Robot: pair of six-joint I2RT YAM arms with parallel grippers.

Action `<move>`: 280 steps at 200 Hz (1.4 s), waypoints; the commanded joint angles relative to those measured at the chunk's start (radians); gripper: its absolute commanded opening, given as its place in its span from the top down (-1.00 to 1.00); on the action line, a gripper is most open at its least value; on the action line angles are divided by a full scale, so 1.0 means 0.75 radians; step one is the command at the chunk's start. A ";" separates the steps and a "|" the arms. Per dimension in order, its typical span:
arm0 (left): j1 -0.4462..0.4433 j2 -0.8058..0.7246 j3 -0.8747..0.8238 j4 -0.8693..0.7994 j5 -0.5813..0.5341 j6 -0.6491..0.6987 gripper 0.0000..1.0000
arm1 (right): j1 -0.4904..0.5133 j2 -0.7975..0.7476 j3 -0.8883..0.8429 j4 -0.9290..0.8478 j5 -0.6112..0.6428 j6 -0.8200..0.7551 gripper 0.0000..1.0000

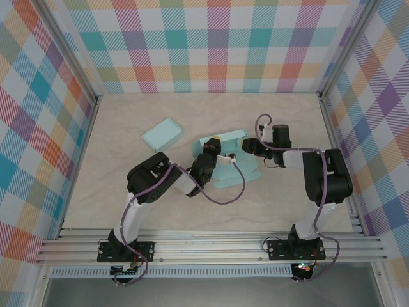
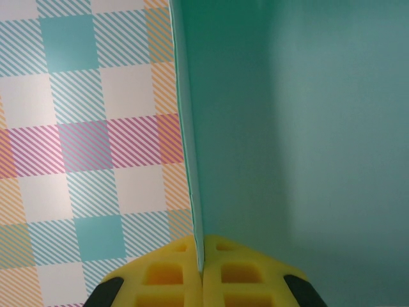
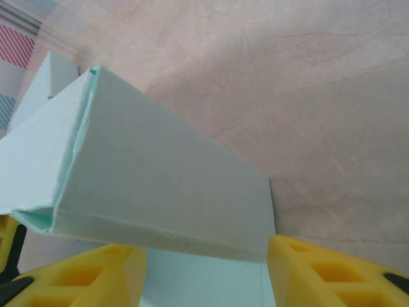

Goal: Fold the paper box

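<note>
Ok so reading the top view left to right: there's a smaller teal box (image 1: 162,134) sitting flat on the table (image 1: 115,185), off at about 10 o'clock from the action and well apart from it. Neither arm is touching it.

The left gripper (image 1: 208,155) comes in from 7 o'clock and is pinched tight on a wall of the paper box (image 1: 235,171). On its wrist cam the yellow fingers (image 2: 166,275) are pressed together on the thin edge of one upright teal panel, with the checked wall (image 2: 83,141) behind it. So that side is clamped and acting as the anchor.

The box itself sits mid-table between the two grippers, half folded, long axis running roughly 9 to 3 with a slight tilt. It lies at 3 o'clock from the left gripper and 9 o'clock from the right one, and both are right up against it.

The right gripper (image 1: 248,147) reaches in from 3 o'clock. On its wrist cam, the right gripper (image 3: 204,275) has its jaws parted about halfway, straddling a folded flap of the paper box (image 3: 160,185). I can't tell whether the pads touch it, but it doesn't look like a real grip.

My guess is the right arm does the next fold, pushing that flap toward 9 o'clock against the held wall.
</note>
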State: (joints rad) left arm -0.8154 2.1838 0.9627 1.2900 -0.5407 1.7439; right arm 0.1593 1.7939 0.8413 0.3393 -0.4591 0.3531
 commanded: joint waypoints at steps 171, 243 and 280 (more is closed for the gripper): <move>-0.047 -0.005 -0.047 -0.106 0.086 -0.010 1.00 | 0.137 -0.014 -0.003 0.146 0.341 -0.127 0.31; -0.157 -0.079 -0.058 -0.088 0.003 -0.060 1.00 | 0.259 -0.123 -0.221 0.293 0.636 -0.121 0.73; -0.173 -0.150 -0.088 -0.169 -0.008 -0.149 1.00 | 0.326 -0.164 -0.311 0.377 0.831 -0.089 0.71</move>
State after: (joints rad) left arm -0.9104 2.1090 0.9249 1.2587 -0.5938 1.7065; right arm 0.3702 1.6928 0.6441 0.5575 0.0914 0.2516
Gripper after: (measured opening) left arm 0.052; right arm 0.122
